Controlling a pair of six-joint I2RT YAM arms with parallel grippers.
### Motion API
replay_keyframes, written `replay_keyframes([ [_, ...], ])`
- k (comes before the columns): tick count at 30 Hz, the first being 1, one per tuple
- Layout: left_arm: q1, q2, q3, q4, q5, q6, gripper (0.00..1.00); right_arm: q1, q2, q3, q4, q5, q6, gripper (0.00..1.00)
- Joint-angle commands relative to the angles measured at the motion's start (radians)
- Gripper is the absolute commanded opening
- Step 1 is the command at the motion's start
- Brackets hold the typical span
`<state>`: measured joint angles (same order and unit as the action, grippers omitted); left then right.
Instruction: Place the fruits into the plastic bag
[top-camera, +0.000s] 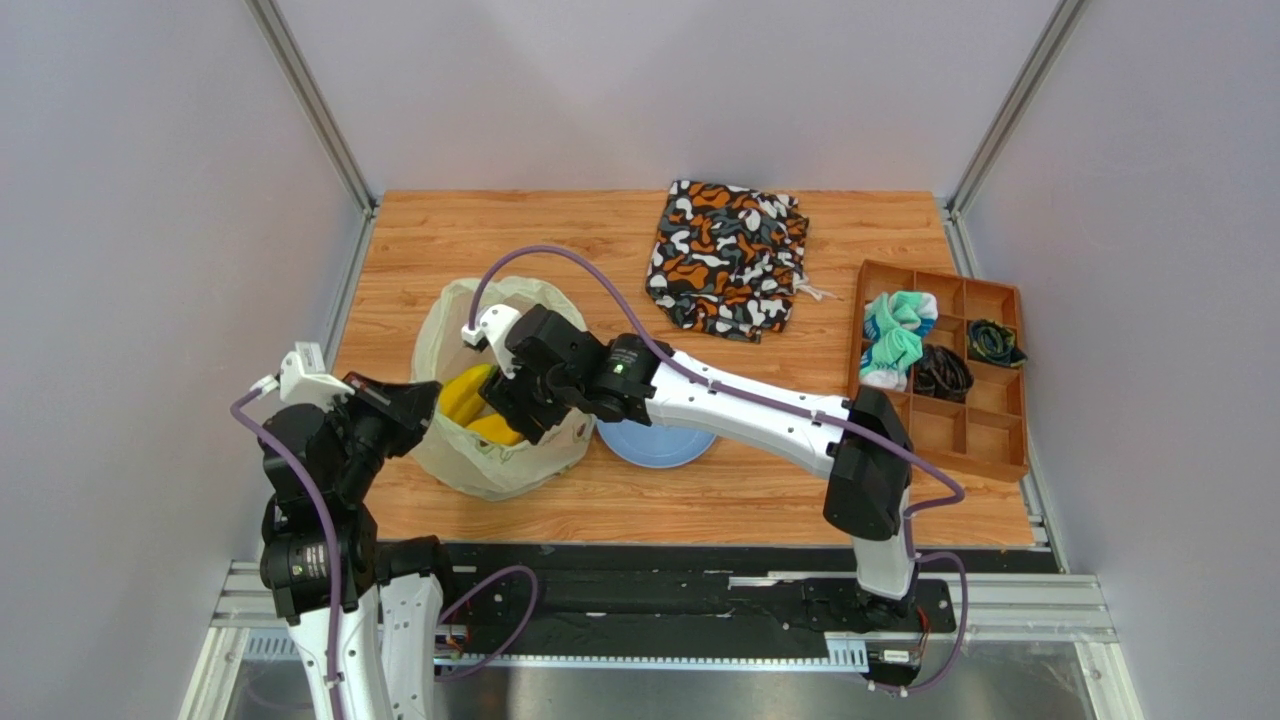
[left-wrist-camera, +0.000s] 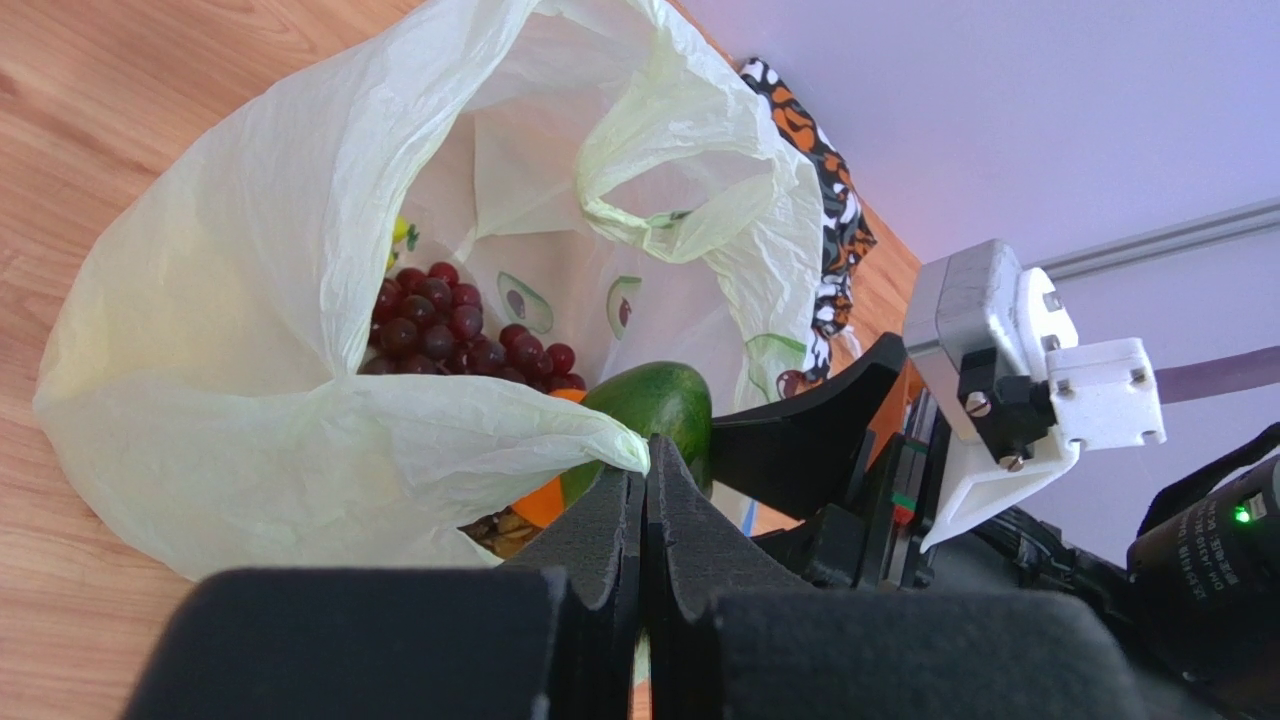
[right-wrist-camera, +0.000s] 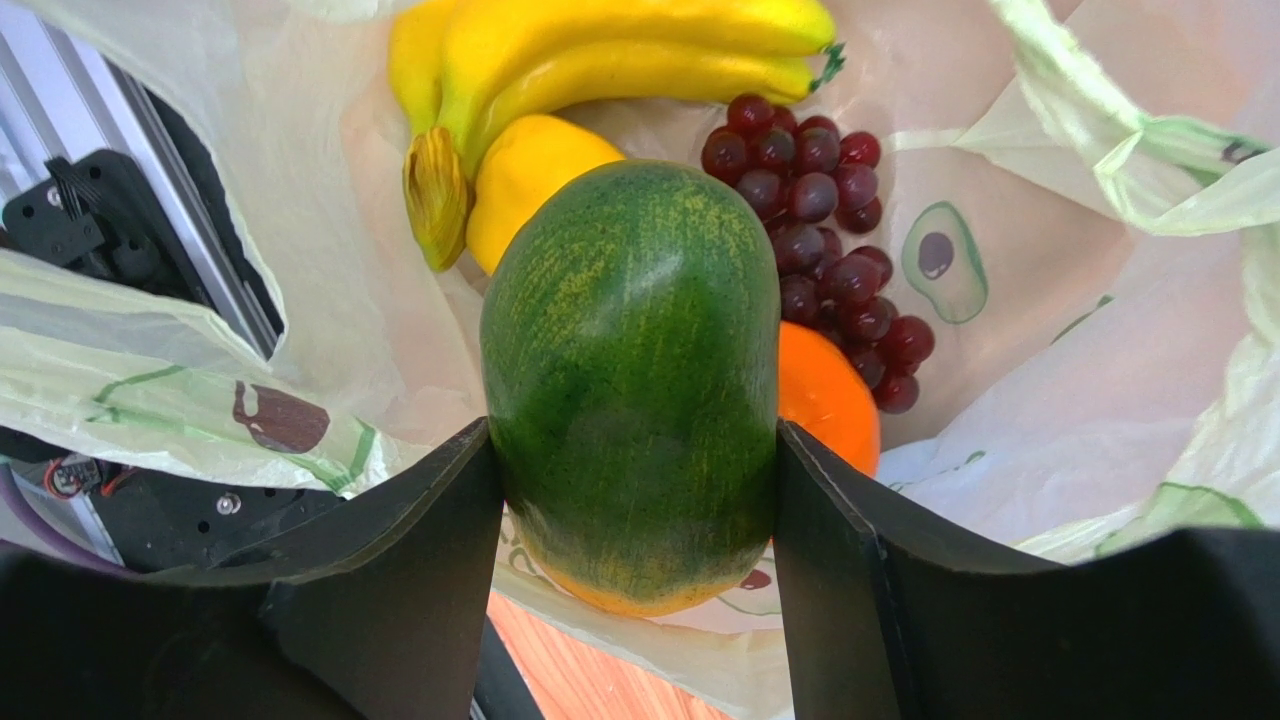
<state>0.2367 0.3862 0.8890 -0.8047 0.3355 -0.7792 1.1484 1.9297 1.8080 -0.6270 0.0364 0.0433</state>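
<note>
On the wooden table (top-camera: 451, 240), my left pincer (left-wrist-camera: 643, 495) clenches the rim of the thin pale yellow-green plastic bag (left-wrist-camera: 226, 405); my right pincer (right-wrist-camera: 631, 435) grasps the oval green mango (right-wrist-camera: 631, 315) over yellow bananas (right-wrist-camera: 601, 45), dark red grapes (right-wrist-camera: 827, 225) and a round orange (right-wrist-camera: 824, 398) inside.

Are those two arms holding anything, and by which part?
The right tool grips the green mango across its middle; the left tool pinches the plastic bag by its rim.

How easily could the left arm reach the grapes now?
Probably not: the left gripper is shut on the bag, and the right gripper holding the mango blocks the opening over the grapes.
</note>
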Motion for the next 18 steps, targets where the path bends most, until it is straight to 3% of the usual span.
replay_keyframes([
  [1, -0.002, -0.013, -0.004, -0.007, 0.019, -0.003, 0.0, 0.01, 0.006, 0.062, -0.01, 0.016, -0.011, 0.61],
  [10, -0.004, -0.021, -0.002, -0.014, 0.025, -0.003, 0.0, 0.011, 0.008, 0.135, -0.043, 0.005, -0.01, 0.91],
  [18, -0.002, -0.021, -0.007, -0.005, 0.062, -0.015, 0.0, 0.011, 0.057, 0.197, -0.04, 0.082, -0.04, 0.93],
])
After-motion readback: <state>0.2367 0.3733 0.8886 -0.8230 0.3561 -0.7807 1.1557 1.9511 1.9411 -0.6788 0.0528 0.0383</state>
